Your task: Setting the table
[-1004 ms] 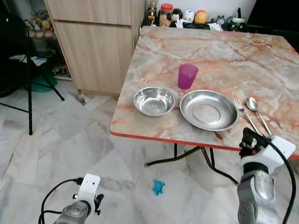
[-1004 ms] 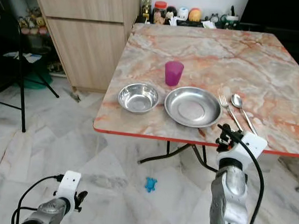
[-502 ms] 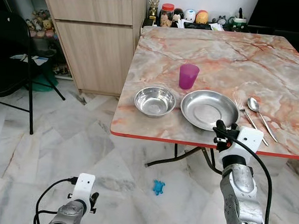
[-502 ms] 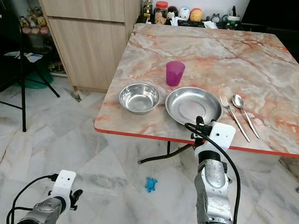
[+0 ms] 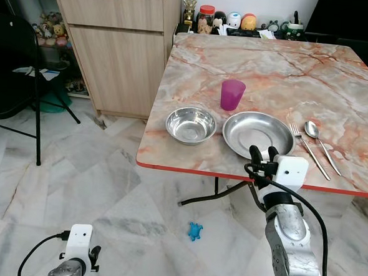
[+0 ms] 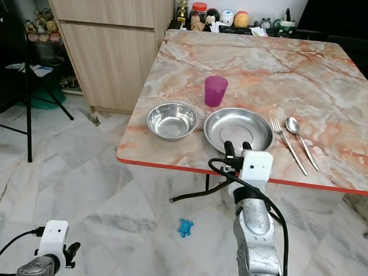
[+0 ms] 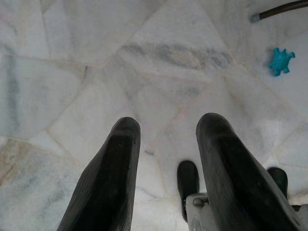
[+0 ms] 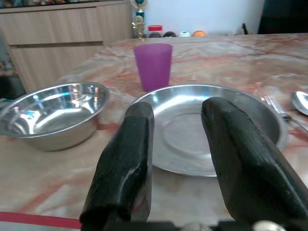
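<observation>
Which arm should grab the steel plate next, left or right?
Right. The right gripper is open at the table edge facing the plate; the left gripper hangs low over the floor.

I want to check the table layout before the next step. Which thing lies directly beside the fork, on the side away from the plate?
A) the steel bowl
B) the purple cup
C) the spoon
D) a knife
C: the spoon lies next to the fork, on the side away from the steel plate; the purple cup and steel bowl are on the plate's other side.

Marble table, steel bowl, plate, purple cup, fork, spoon
</observation>
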{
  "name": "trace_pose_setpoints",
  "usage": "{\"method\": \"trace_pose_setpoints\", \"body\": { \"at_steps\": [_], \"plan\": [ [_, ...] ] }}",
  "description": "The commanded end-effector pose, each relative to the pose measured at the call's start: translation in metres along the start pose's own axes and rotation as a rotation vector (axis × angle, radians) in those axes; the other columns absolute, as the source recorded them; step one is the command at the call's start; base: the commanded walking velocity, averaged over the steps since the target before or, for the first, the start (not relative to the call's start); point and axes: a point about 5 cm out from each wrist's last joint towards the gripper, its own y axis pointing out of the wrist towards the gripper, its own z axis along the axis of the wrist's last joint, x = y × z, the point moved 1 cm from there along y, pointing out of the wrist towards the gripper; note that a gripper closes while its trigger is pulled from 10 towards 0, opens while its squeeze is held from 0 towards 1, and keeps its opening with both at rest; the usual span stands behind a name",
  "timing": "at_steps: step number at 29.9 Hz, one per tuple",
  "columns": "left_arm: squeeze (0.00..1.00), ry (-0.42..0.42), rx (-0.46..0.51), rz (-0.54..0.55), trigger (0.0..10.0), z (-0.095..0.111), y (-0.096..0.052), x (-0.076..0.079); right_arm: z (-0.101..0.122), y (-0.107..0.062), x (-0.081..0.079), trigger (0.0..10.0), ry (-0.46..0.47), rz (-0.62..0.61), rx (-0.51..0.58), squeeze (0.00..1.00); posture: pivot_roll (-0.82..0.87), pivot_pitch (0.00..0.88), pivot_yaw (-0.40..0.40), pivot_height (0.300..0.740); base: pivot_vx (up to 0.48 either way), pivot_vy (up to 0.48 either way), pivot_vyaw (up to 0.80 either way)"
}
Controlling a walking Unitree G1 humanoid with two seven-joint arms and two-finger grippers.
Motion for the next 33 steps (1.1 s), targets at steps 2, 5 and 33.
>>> {"method": "trace_pose_setpoints", "body": {
  "at_steps": [2,5,33],
  "plan": [
    [0.0,-0.01,-0.008,0.003,10.0,-0.004,-0.001,-0.004,0.002,-0.001,0.002,10.0,-0.004,-0.005,0.009,0.0,-0.02,0.0,-0.015,0.74,0.0,0.0,0.0],
    [0.0,-0.014,-0.009,-0.002,10.0,-0.005,-0.001,-0.002,0.003,-0.001,0.003,10.0,0.014,-0.021,0.016,0.0,-0.02,0.0,-0.015,0.74,0.081,0.0,0.0],
    [0.0,0.009,0.003,-0.031,10.0,0.0,0.0,0.007,0.012,0.003,-0.001,10.0,0.034,-0.036,0.059,0.0,-0.02,0.011,-0.012,0.74,0.226,0.0,-0.21]
  ]
}}
